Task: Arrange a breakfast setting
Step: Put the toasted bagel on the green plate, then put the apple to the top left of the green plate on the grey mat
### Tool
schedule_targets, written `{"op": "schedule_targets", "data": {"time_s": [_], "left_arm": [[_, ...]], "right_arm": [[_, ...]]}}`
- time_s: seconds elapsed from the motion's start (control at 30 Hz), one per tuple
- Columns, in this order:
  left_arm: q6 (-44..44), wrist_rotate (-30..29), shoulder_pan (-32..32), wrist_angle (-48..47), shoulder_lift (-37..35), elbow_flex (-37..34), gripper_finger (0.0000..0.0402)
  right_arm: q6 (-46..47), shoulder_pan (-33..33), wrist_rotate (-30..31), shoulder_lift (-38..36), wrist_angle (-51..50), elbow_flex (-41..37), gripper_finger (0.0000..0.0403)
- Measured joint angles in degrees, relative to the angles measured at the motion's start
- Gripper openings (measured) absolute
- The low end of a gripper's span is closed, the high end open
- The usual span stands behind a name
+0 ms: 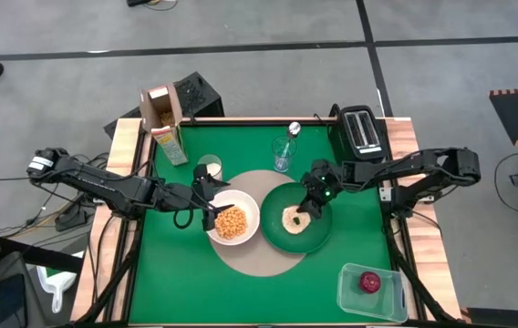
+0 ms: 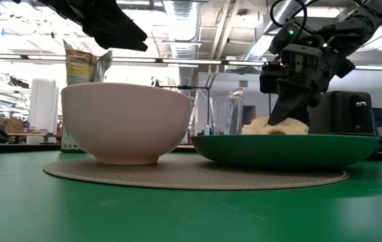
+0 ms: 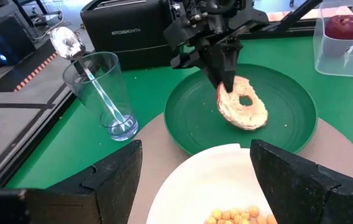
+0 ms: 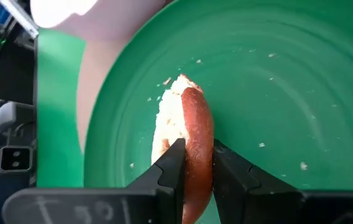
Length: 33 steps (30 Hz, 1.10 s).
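Right claw (image 4: 194,163) grips bagel (image 4: 186,134) on green plate (image 4: 301,81).

Round bread (image 3: 243,104) — tilted on green plate (image 3: 288,134)

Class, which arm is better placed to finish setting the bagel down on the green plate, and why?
The right. Its end effector is shut on the bagel over the green plate. The left end effector is open beside the cereal bowl.

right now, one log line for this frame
right gripper: shut on bagel, on plate | left gripper: open, above bowl
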Motion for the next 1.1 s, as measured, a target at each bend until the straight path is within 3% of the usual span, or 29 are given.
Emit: {"op": "schedule_targets", "data": {"time_s": [0.27,0.7,0.9,1.1], "left_arm": [[-0.02,0.0,0.0,0.26,0.0,0.0,0.0286],[-0.02,0.0,0.0,0.37,0.0,0.02,0.0286],[-0.02,0.01,0.0,0.37,0.0,0.0,0.0286],[0.02,2.47,0.0,0.41,0.0,0.02,0.0286]], "right_arm": [[-0.04,0.08,1.06,0.0,-0.12,0.0,0.0093],[-0.2,0.09,1.22,0.0,-0.33,0.0,0.015],[-1.68,-0.3,4.1,0.0,-0.51,0.03,0.0174],[-4.42,0.47,4.32,-3.2,-5.26,3.1,0.0181]]}}
